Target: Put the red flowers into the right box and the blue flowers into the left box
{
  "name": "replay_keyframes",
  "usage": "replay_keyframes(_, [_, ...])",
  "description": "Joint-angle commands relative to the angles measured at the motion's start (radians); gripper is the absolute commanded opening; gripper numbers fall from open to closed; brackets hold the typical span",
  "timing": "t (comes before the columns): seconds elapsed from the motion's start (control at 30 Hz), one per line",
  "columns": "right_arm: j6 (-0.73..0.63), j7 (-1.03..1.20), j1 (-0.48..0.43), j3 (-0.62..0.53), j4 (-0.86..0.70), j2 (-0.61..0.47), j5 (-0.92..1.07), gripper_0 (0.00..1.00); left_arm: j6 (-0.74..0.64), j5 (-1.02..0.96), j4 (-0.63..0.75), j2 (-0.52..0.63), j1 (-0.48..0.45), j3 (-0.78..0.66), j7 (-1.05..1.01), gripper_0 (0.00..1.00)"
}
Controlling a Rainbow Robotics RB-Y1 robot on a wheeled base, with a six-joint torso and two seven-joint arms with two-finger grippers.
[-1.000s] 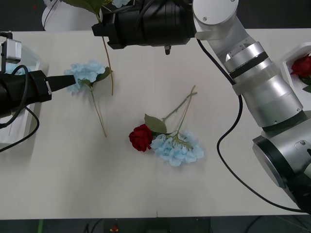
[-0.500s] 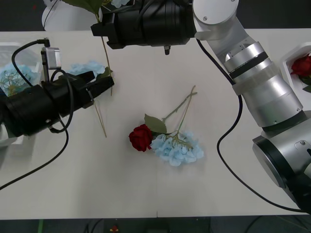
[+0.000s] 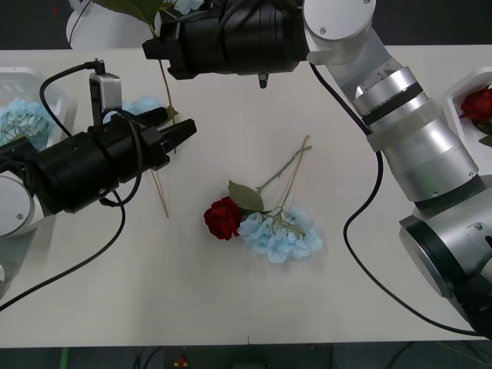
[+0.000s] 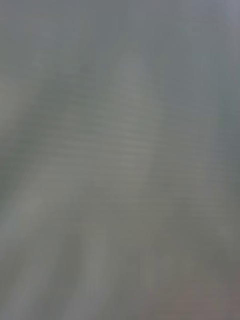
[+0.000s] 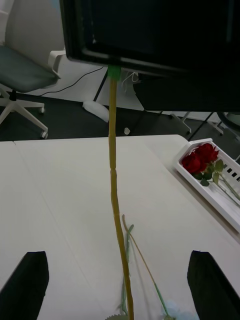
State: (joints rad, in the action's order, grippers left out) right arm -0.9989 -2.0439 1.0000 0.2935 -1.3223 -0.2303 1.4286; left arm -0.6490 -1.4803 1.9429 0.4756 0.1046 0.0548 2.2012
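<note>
The left gripper point(image 3: 178, 132) hangs low over the table point(image 3: 92, 284), fingers spread apart w/ the right gripper's stem between them, just beside a loose blue flower point(image 3: 142, 108) whose stem point(image 3: 157, 188) runs toward the robot. The right gripper point(image 3: 157, 48) sits at the far table edge holding up a long stem point(image 5: 114, 185); its fingers are closed on it. A red rose point(image 3: 223, 217) and a blue cluster point(image 3: 280, 234) lie touching at mid-table, stems crossed. Roses rest in the right box point(image 3: 463, 84), blue heads in the left box point(image 3: 31, 81).

Risks: left arm probably clips the hanging stem, since it is close; grabbing either mid-table flower likely drags its neighbour along.
</note>
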Motion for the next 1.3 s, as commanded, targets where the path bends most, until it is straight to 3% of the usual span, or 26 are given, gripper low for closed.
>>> replay_keyframes(0.03, [0.013, -0.021, 0.055, 0.015, -0.014, 0.029, 0.016, 0.00, 0.014, 0.032, -0.013, -0.045, 0.080, 0.022, -0.072, 0.30])
replay_keyframes(0.07, [0.013, -0.021, 0.055, 0.015, -0.014, 0.029, 0.015, 0.00, 0.014, 0.041, -0.019, -0.051, 0.087, 0.022, -0.078, 0.12])
replay_keyframes(0.13, [0.013, -0.021, 0.055, 0.015, -0.014, 0.029, 0.015, 0.00, 0.014, 0.054, -0.030, -0.057, 0.095, 0.027, -0.087, 0.00])
replay_keyframes(0.63, [0.016, -0.016, 0.055, 0.015, -0.014, 0.028, 0.021, 0.00, 0.014, 0.100, -0.038, -0.057, 0.104, 0.036, -0.184, 0.00])
replay_keyframes(0.67, [0.017, -0.016, 0.055, 0.016, -0.014, 0.026, 0.019, 0.04, 0.014, 0.101, -0.038, -0.057, 0.104, 0.036, -0.186, 0.00])
replay_keyframes(0.7, [0.026, -0.015, 0.057, 0.015, -0.014, 0.025, 0.019, 0.46, 0.014, 0.098, -0.038, -0.057, 0.104, 0.034, -0.187, 0.00])
replay_keyframes(0.77, [0.037, -0.012, 0.055, 0.016, -0.014, 0.022, 0.019, 0.62, 0.014, 0.092, -0.038, -0.057, 0.104, 0.031, -0.190, 0.00])
replay_keyframes(0.83, [0.045, -0.009, 0.055, 0.016, -0.014, 0.017, 0.019, 0.72, 0.014, 0.091, -0.038, -0.057, 0.103, 0.028, -0.190, 0.00])
replay_keyframes(0.93, [0.054, -0.004, 0.055, 0.015, -0.014, 0.014, 0.021, 0.82, 0.012, 0.084, -0.038, -0.054, 0.101, 0.016, -0.190, 0.00])
replay_keyframes(1.1, [0.060, -0.001, 0.055, 0.016, -0.014, 0.006, 0.019, 0.85, 0.008, 0.071, -0.039, -0.025, 0.101, -0.027, -0.196, 0.00])
replay_keyframes(1.3, [0.060, -0.001, 0.055, 0.015, -0.014, -0.015, 0.019, 0.85, -0.169, 0.069, -0.076, 0.021, 0.107, -0.176, -0.218, 0.00])
